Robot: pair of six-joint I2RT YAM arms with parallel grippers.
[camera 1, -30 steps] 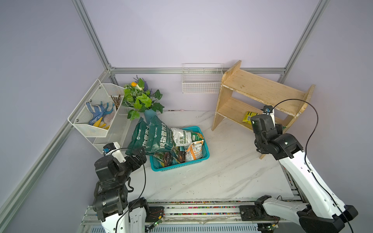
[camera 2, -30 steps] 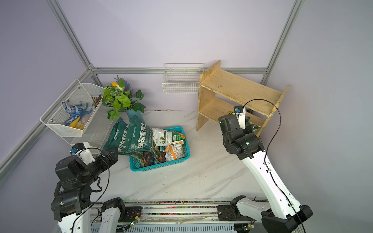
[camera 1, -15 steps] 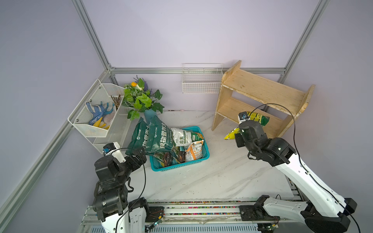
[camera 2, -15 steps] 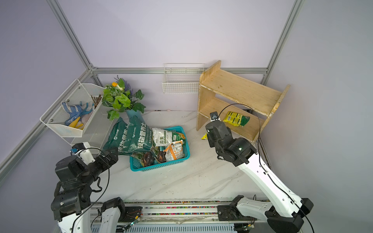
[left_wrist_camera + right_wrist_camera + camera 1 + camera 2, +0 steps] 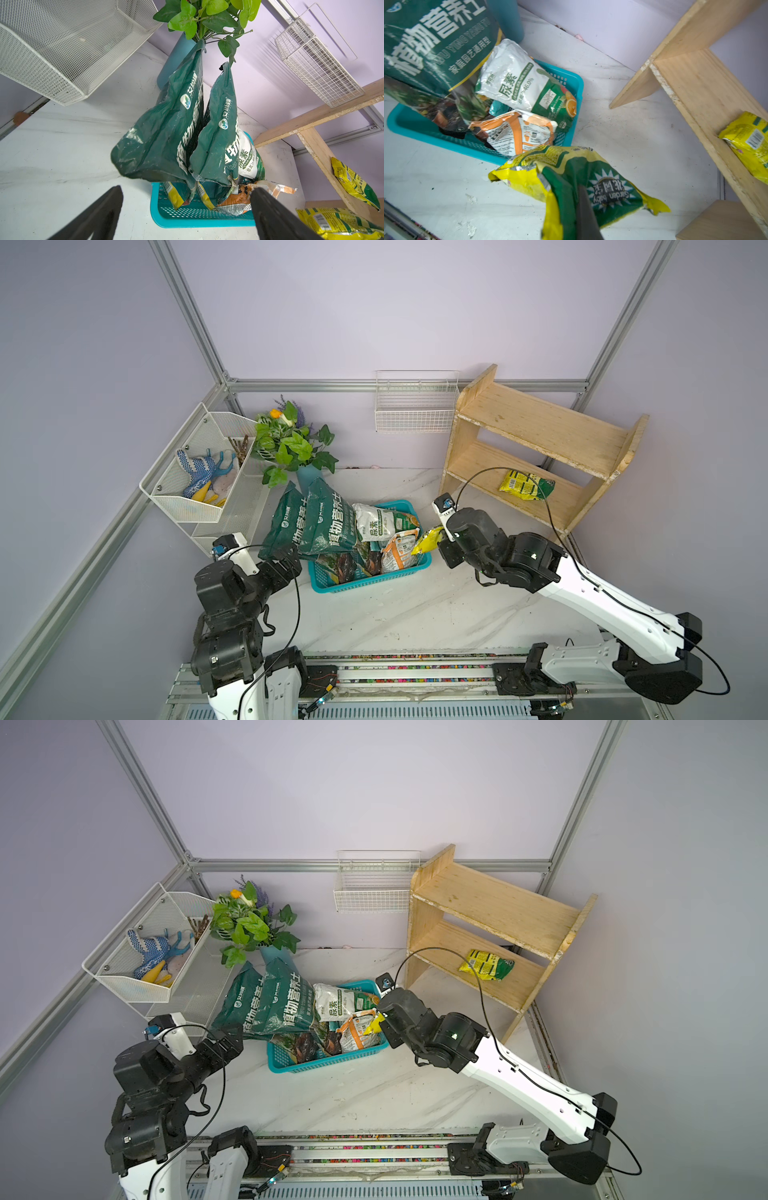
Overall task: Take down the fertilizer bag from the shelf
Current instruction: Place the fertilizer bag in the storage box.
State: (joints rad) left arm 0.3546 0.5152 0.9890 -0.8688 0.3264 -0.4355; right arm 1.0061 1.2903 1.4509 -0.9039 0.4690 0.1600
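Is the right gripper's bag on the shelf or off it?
Off. The right gripper is shut on the yellow-green bag beside the teal basket, apart from the shelf; a second bag lies on its lower tier.

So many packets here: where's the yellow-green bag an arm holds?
In both top views the bag hangs from the right gripper at the teal basket's right edge, left of the shelf.

The right pincer (image 5: pixel 442 538), closed on the crumpled yellow and green plastic fertilizer bag (image 5: pixel 427 541), has left the lower board of the light wooden two-tier shelf (image 5: pixel 540 429). It now holds this bag above the bench (image 5: pixel 415 614), near the right end of the teal plastic basket (image 5: pixel 370 581).
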